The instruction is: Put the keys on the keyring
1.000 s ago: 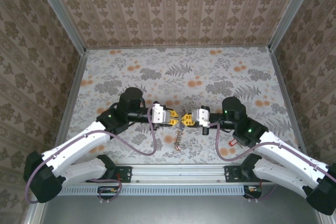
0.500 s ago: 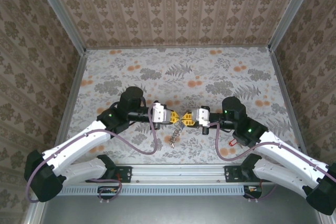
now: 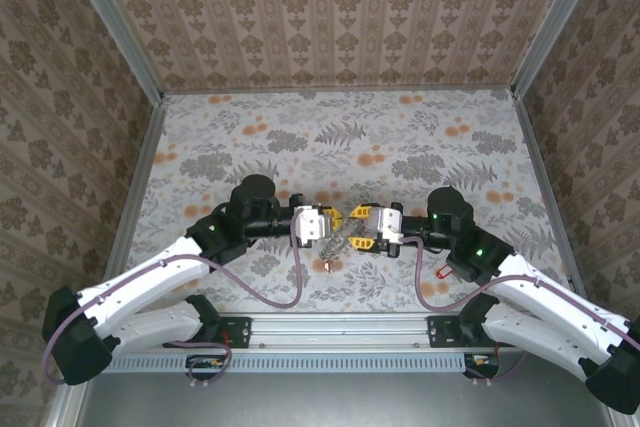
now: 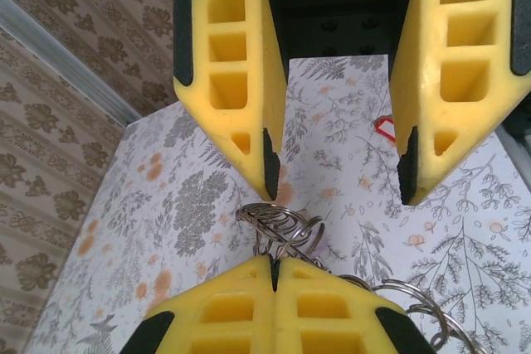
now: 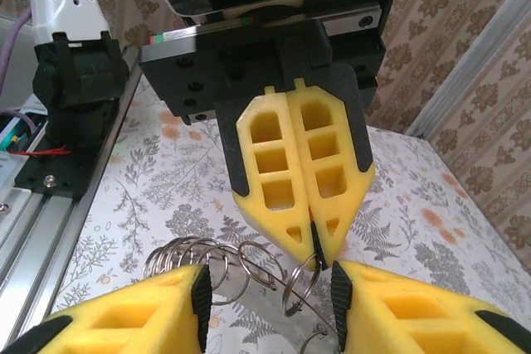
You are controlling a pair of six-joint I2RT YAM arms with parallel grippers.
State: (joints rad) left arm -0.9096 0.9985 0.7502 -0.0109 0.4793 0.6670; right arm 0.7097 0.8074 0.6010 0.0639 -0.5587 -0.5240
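Red tag [image 3: 443,270], probably a key but too small to be sure, lies on the table [image 3: 300,127] by the right arm, unthreaded. Keyring [image 5: 241,267] hangs between the arms, off the table. Handover just done: left gripper [image 5: 318,254] is now clamped tight on a loop. Right gripper [image 4: 340,176], pinching a second ago, has released. Its jaws are partly open and empty, and it has backed off slightly. My read is that the right arm is free to fetch a key.

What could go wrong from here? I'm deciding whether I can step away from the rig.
The left gripper pinches the keyring only at the very end of its jaws, so the bundle may slip out. The right gripper stands open close to it and could snag it if it moves.
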